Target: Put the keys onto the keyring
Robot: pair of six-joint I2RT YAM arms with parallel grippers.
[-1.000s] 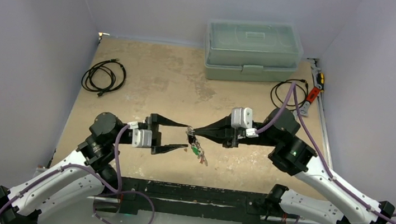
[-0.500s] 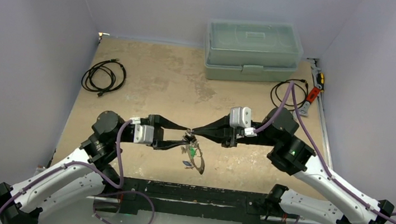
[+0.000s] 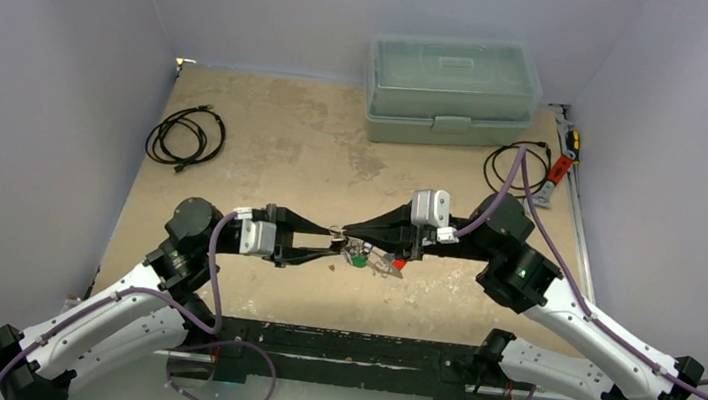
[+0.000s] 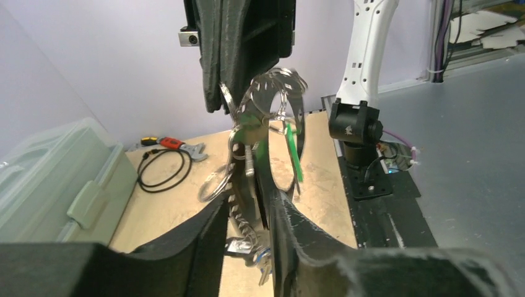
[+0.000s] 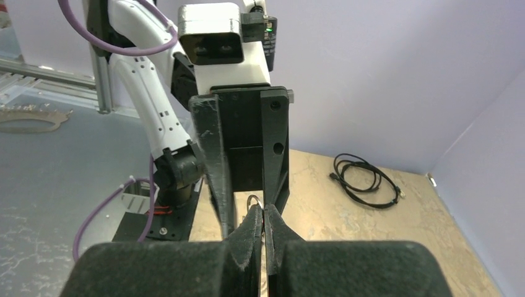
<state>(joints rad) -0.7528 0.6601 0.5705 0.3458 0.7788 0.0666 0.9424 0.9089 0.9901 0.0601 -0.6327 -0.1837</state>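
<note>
Left tool: your left tool (image 3: 333,240) stands narrow, its tips drawn close together. In the left wrist view its fingers (image 4: 207,238) have the metal of the bunch in the slim gap between them. You cannot tell whether the pads press on it.
Right tool: your right tool (image 3: 346,231) is pinched fully shut on a thin metal loop of the keyring (image 4: 286,73). It meets your left tool tip to tip, above the worktop (image 3: 266,140).
Keys: the keys (image 3: 371,255) hang in one bunch just below and behind the right tool's tips, right at the mouth of the left tool and off the worktop.
Tags: a green tag (image 3: 358,258) sits nearest the left tool's lower finger. A red tag (image 3: 400,263) lies further along, under the right tool's body.
Keyring: from your left wrist, its hoop stands upright straight ahead of the left tool, rising to the right tool's fingertips.
Far side: a clear lidded box (image 3: 451,90) sits well beyond both tools.
Cables: one black coil (image 3: 186,136) lies far off the left tool's outer side, and another (image 3: 513,165) lies behind the right tool.
</note>
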